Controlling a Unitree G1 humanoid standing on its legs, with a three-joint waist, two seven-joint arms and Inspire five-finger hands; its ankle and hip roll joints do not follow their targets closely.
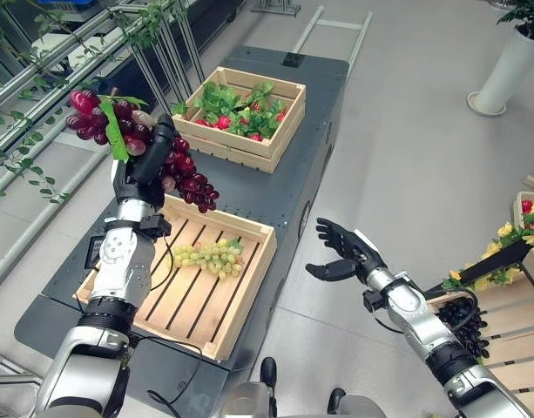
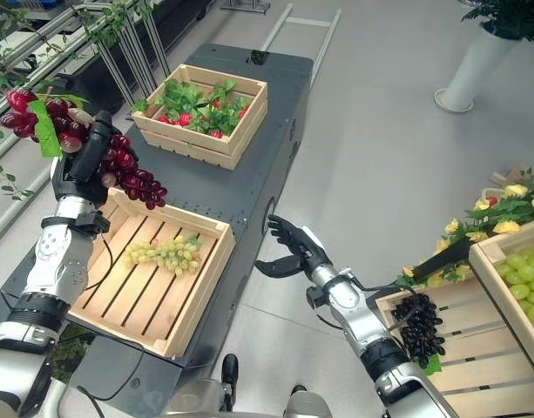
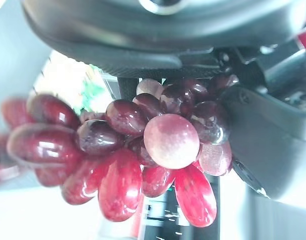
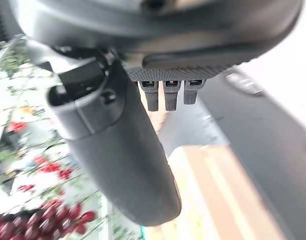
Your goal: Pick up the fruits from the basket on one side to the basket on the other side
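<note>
Now, step in hand: left hand (image 1: pixel 143 165) is clenched round the red grape bunch (image 1: pixel 175 165), held up in the air above the far-left corner of the near crate (image 1: pixel 249 261).
Next move: judged, bring the bunch to the right hand and pass it over.
Below: green grapes (image 1: pixel 210 255) lie mid-crate.
Right hand (image 1: pixel 341 252): fingers relaxed, empty, right of the table.
Around: far crate (image 1: pixel 280 122) of leafy red fruit; black grapes (image 2: pixel 419 326) near right.
</note>
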